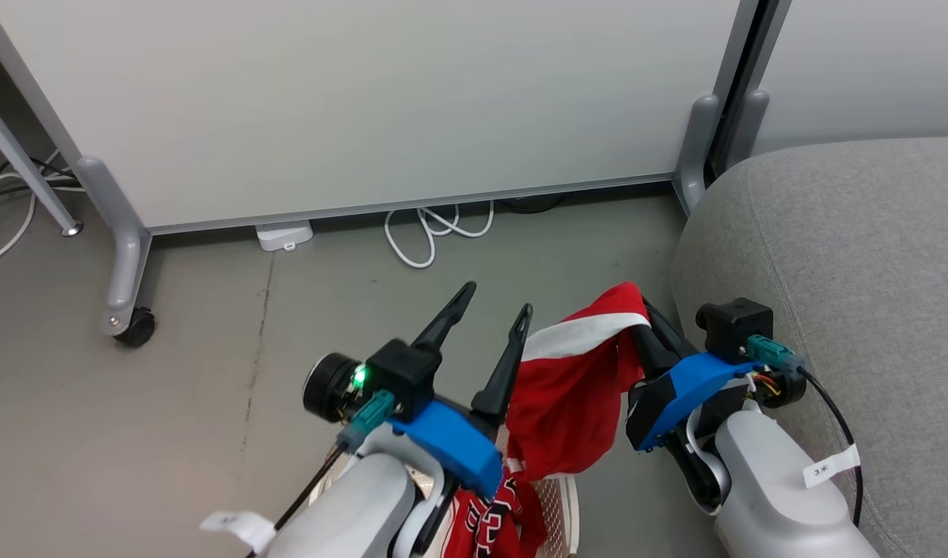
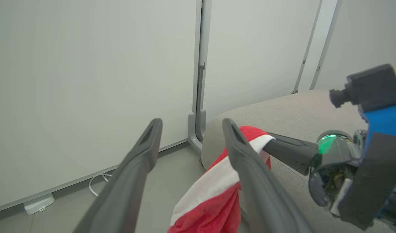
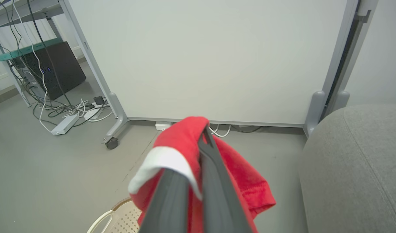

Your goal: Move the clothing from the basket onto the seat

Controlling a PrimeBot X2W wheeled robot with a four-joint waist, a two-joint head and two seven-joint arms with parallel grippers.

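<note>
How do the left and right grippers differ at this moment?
The left gripper stands open and empty; the right gripper is shut on the red garment with a white band. The left gripper's fingers are bare, while cloth drapes over the right gripper's. Both have long dark fingers.

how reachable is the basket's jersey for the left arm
Probably yes: the left gripper is open and empty, and the jersey lies in the basket just below its wrist, though it must tilt down.

Head view downward; wrist views along fingers point(image 2: 133, 181); shared seat point(image 1: 869, 256), partition point(image 1: 365, 101).
</note>
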